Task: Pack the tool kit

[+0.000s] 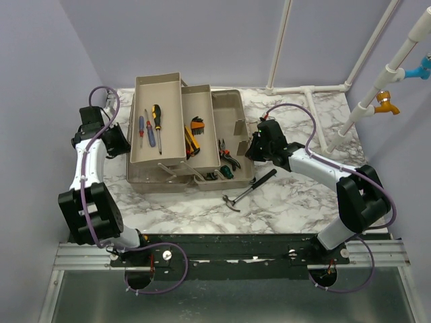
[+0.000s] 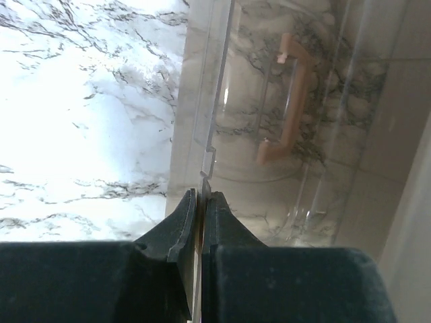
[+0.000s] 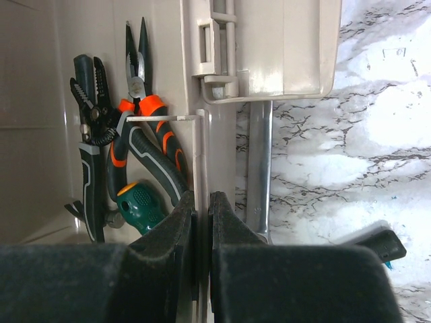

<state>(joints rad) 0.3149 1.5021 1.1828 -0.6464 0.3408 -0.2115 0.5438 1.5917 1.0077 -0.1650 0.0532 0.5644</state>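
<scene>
Closest to the lens, your left gripper [image 2: 202, 200] is clenched on the thin edge of the smoky lid [image 2: 249, 202], its two black fingers pressed together with only that sheet between them. Your right gripper [image 3: 201, 202] is likewise clamped on a beige side wall of the toolbox [image 1: 232, 111], one finger inside and one outside.

From above, your left arm climbs from its base at 7 o'clock, runs up toward 12, and bends its wrist toward 3 o'clock at the box's left flank. Your right arm rises at 5 o'clock, folds at the elbow, and reaches toward 10 o'clock to the box's right wall.

From above you can hardly make out the lid. On the left wrist view the pink handle [image 2: 286, 101] shows plainly through the lid. On the right wrist view, a silvery bar just outside the gripped wall is cut off by the fingers, and you cannot tell what it is. The pliers [image 3: 145, 128] and a green screwdriver handle [image 3: 138, 202] lie partly behind one another inside the box.

The toolbox sits on the marble table [image 1: 303, 202] a little toward 11 o'clock of centre. Its long axis runs 12 to 6, and its trays are folded out toward 9 o'clock. The outer tray [image 1: 168, 91] carries screwdrivers [image 1: 156, 124] lying roughly 12 to 6. The hammer [image 1: 248, 188] lies on the table just beside the box's 5 o'clock corner, along 2 to 8 with its head at 8.
</scene>
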